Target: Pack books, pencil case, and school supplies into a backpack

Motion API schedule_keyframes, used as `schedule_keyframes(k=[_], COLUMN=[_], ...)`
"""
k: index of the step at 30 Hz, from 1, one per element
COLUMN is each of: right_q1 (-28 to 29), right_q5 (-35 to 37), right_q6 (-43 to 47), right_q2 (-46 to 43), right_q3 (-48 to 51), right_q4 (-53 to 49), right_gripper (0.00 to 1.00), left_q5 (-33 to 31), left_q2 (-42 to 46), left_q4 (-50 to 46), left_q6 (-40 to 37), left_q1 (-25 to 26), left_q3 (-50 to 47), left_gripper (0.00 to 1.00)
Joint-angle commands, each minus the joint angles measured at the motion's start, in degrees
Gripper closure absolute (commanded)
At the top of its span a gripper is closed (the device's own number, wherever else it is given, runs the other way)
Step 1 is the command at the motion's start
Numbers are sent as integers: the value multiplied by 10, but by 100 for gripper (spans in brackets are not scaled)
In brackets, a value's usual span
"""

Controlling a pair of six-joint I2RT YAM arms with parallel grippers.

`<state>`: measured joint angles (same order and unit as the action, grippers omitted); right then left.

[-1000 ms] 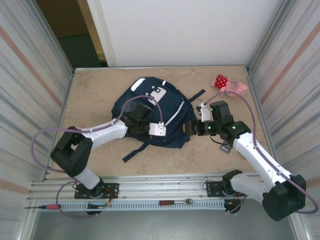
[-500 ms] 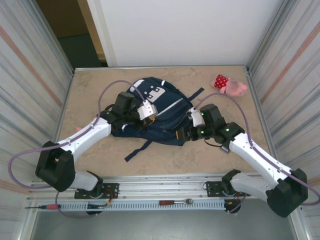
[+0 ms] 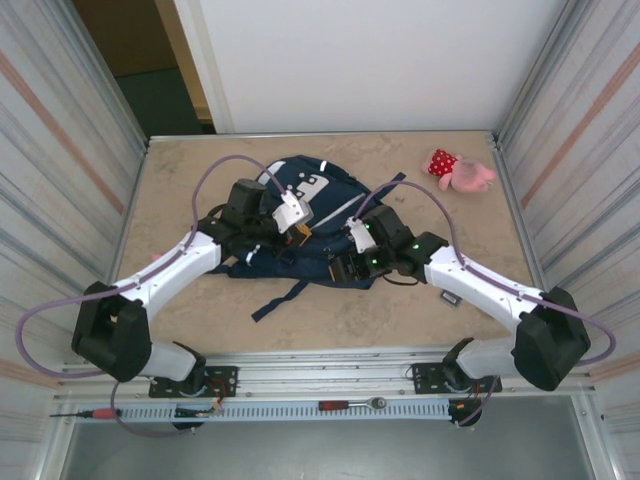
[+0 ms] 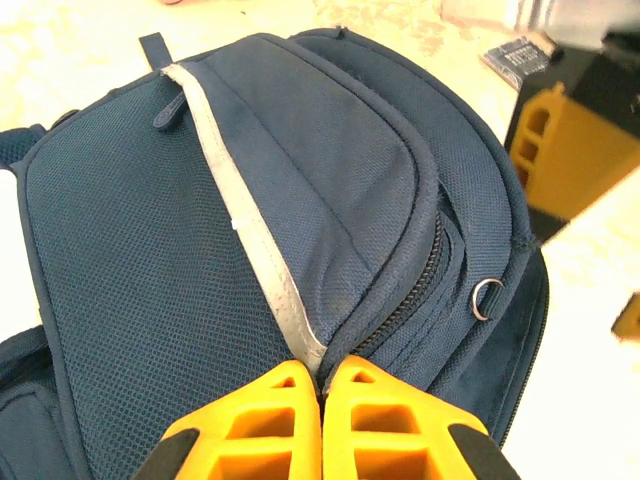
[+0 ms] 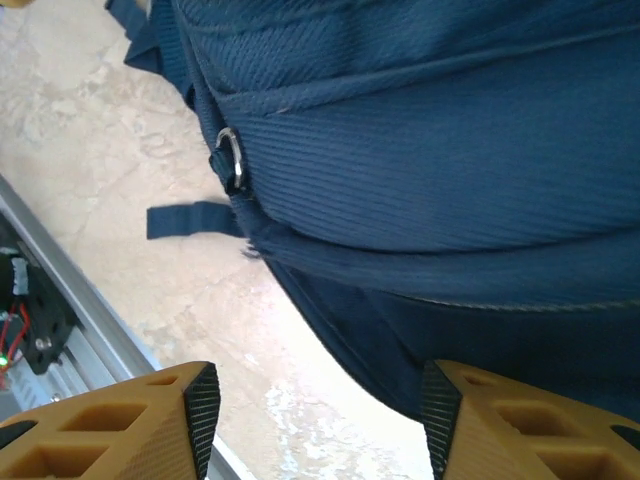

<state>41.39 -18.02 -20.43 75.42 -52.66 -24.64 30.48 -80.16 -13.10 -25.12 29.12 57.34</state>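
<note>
Crowds the backpack (image 3: 328, 205) closer than a second ago: clenched left pincer (image 4: 322, 375) at the zipper (image 4: 410, 290), wide-open right pincer (image 5: 315, 390) by its side. Probably zip work.

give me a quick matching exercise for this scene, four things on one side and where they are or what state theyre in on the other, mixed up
Things:
1. backpack
2. pink plush toy
3. left gripper
4. right gripper

Places or states:
a. fingers wide apart
b. far right corner of the table
c. fingers pressed together
d. middle of the table, between the two arms

Pairs: 1-d, 2-b, 3-c, 4-a
</note>
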Motion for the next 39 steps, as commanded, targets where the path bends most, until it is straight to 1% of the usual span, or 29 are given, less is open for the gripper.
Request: schedule_keyframes(k=[1,4,8,11,14,17,19,20,21,24,26,30,32,36,39], right_q1=[25,50,80,101,110,111,113,114,114,115,114,107,97,59,17], right_q5=[82,165,238,281,325,347,368,381,390,413,423,428,422,377,311], right_q6=[-83,-148,-210,-223,-231,-237,-248,-254,-259,-267,-268,-271,-268,-251,-212], right_q2=[11,14,21,40,57,67,69,68,67,58,49,34,29,19,10], right_q3=[-29,-34,-31,-40,-55,-58,-61,-63,-65,-68,-66,-63,-62,-56,-45], right_q4=[-5,-9,15,26,28,53,58,55,49,16,-1,-33,-49,-80,-93], right_gripper=[44,44,44,46,52,55,60,64,70,81,86,87,91,95,97], left_q5=[18,20,30,38,48,54,59,59,59,54,48,36,31,12,-4], left_q2=[2,-1,1,2,2,2,2,3,2,4,4,1,2,1,1], left_q4=[28,33,47,50,52,55,57,57,57,56,50,38,31,8,-14], left_q6=[64,91,113,121,124,131,135,137,138,135,130,118,112,88,57], left_q1=[-8,-8,-8,-8,-7,-7,-8,-7,-7,-7,-7,-7,-7,-6,-7], left_q3=[38,39,34,34,34,32,31,30,29,27,27,29,29,29,30], left_gripper=[100,100,100,100,100,100,100,100,100,100,100,100,100,100,100])
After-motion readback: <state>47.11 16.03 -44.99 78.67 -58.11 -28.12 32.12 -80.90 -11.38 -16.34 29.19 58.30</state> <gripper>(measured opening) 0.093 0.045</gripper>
